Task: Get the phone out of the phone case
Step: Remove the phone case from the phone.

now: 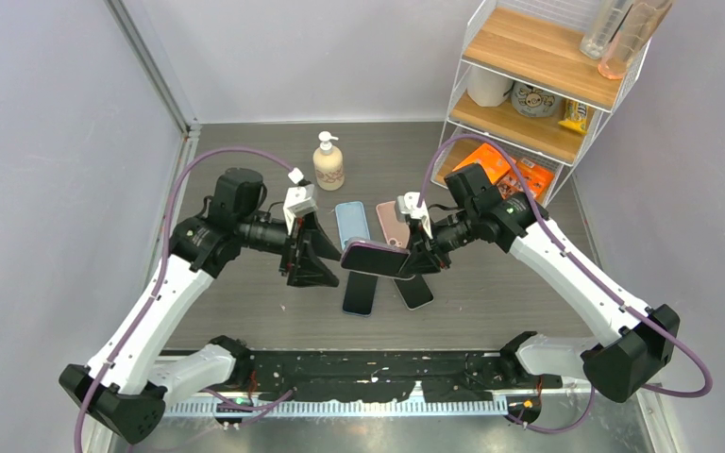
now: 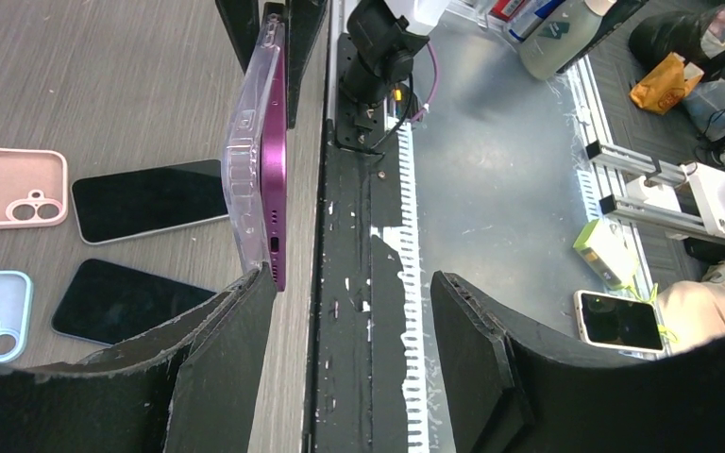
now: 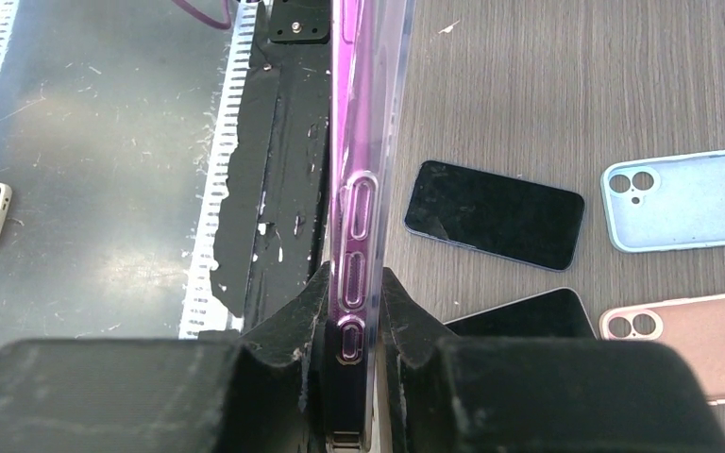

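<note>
A purple phone [image 1: 378, 259] in a clear case [image 2: 244, 142] hangs above the table [image 1: 257, 148]. The right gripper [image 3: 352, 307] pinches its front and back. The left gripper [image 2: 351, 302] is spread, one finger at its end. It is probably light, stiff and slick, so peel the bendy case at a corner.

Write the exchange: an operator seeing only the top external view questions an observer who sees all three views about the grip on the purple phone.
Operator: Is the right gripper truly clamped on the phone?
Observer: Yes. The right wrist view shows its fingers pinching phone and clear case together, beside the side buttons.
Operator: Is the left gripper closed on it too?
Observer: No. The left wrist view shows it open, one finger at the phone's port end, the other standing well apart.
</note>
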Robot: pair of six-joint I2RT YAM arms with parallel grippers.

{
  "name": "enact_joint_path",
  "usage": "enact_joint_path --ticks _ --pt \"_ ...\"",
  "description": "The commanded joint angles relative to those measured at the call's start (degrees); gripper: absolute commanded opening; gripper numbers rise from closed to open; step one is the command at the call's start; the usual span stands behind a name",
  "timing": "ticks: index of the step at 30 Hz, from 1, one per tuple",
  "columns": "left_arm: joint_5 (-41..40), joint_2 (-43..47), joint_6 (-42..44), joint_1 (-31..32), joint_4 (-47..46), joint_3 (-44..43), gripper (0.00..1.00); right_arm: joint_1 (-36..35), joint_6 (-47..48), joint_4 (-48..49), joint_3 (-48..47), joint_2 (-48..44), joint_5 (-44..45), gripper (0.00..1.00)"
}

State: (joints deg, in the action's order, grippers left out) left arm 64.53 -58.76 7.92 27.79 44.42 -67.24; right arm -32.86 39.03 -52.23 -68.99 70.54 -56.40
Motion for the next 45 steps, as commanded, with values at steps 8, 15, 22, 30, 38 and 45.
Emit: enact_joint_path --ticks 8,15,22,30,38,45 --pt "-1.33 1.82 5.26 0.34 1.40 -1.89 0.66 -0.17 -4.91 6.82 -1.19 -0.32 3.39 0.05" --pt "-2.88 2.67 6.99 0.33 3.03 -2.45 0.66 -0.14 -5.75 7.41 -1.06 -0.32 4.88 0.05" --pt "-2.53 2.33 6.26 0.33 2.03 -2.64 0.66 -0.18 -5.95 7.51 -0.94 -0.50 4.87 0.05" --pt "-2.38 0.75 4.25 0.33 -1.61 -2.15 0.66 -0.17 -6.00 7.71 -0.76 -0.53 3.80 0.05" --pt "-3.07 -1.10 3.46 0.33 -3.04 -2.12 0.66 -0.18 -5.87 7.87 -0.41 -0.69 3.37 0.05" --pt "-3.69 -1.91 3.06 0.33 -3.91 -2.19 0.66 -0.18 -5.82 7.92 -0.12 -0.82 3.28 0.05"
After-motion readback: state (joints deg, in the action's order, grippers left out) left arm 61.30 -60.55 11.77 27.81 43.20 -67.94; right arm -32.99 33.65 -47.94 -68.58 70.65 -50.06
